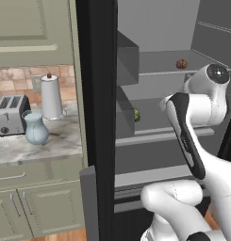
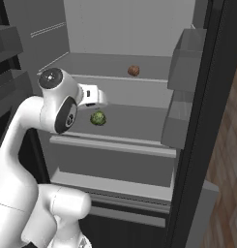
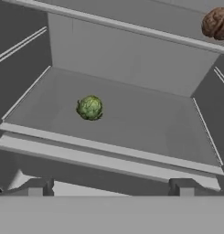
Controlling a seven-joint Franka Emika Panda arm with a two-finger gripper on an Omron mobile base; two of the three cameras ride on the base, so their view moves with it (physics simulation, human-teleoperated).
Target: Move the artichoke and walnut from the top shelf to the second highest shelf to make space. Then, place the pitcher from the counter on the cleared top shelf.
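Your fingers (image 3: pixel 111 187) are spread wide and grip nothing: in the hand view the two grey tips rise far apart at the bottom, just in front of the fridge shelves. The artichoke (image 3: pixel 90 108) sits on the second highest shelf (image 3: pixel 145 123), left of the shelf's middle and set back from its thick pale front lip; you can see it again in the right base view (image 2: pixel 97 118), just beside the white hand, and in the left base view (image 1: pixel 136 115) it peeks out from behind a door bin. The walnut (image 3: pixel 217 23) lies on the top shelf (image 2: pixel 110 65), close to the slim front edge, up and to the right of the artichoke in the hand view; both base views show it (image 1: pixel 181 64) alone on that thin plate, well apart from the artichoke below. The arm reaches into the open fridge with the hand level with the gap between the two shelves. Look left in the left base view and you find the pitcher (image 1: pixel 36 128) upright on the bench (image 1: pixel 60 141), near the front of the marbled top. Behind it stands a toaster (image 1: pixel 11 114) to its left and a white paper-towel roll (image 1: pixel 51 97) to its right, both near the tiled wall. The pitcher touches neither of them.
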